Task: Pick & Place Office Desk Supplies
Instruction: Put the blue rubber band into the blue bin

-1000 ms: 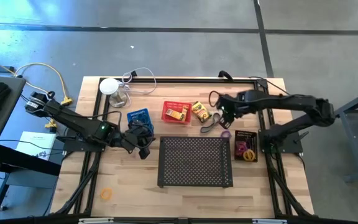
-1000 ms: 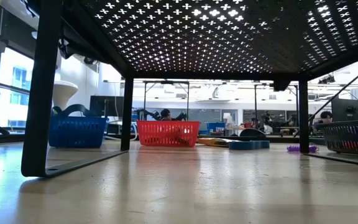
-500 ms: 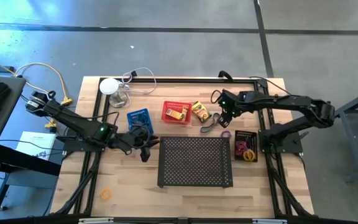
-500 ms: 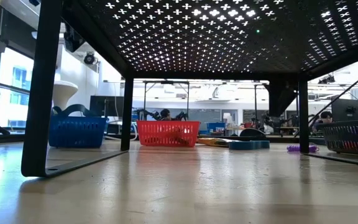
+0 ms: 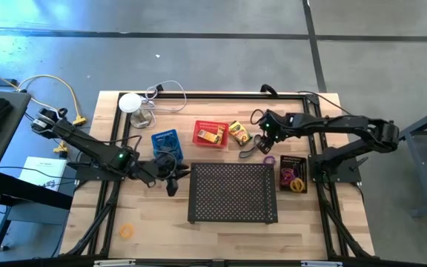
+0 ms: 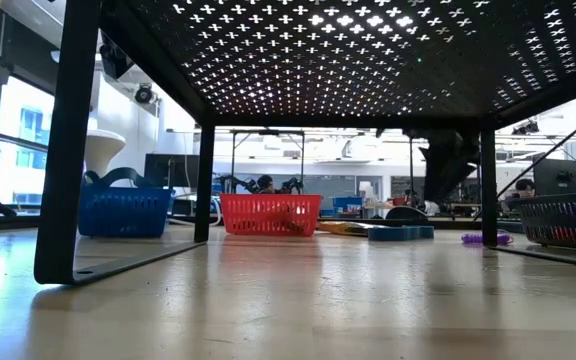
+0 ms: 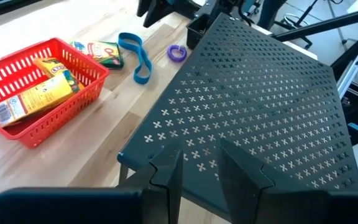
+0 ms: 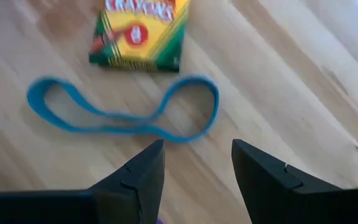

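**opA:** I've got the right claw (image 8: 194, 165) hanging just above the blue rubber band (image 8: 126, 115), fingers spread, nothing in them. The band lies flat on the bench (image 5: 154, 215) right beside the loose crayon box (image 8: 142, 31), between the red basket (image 5: 210, 134) and the black basket (image 5: 293, 173).

**opB:** That flat loop worries me. I'd guess the tips slide over it and pinch air, or drag it into the crayon box and shove that too.

**opA:** Yeah, and the purple band (image 5: 269, 159) sits near enough to get snagged. My left claw (image 7: 197, 163) waits at the perforated tray's (image 7: 260, 118) corner, fingers apart, holding nothing.
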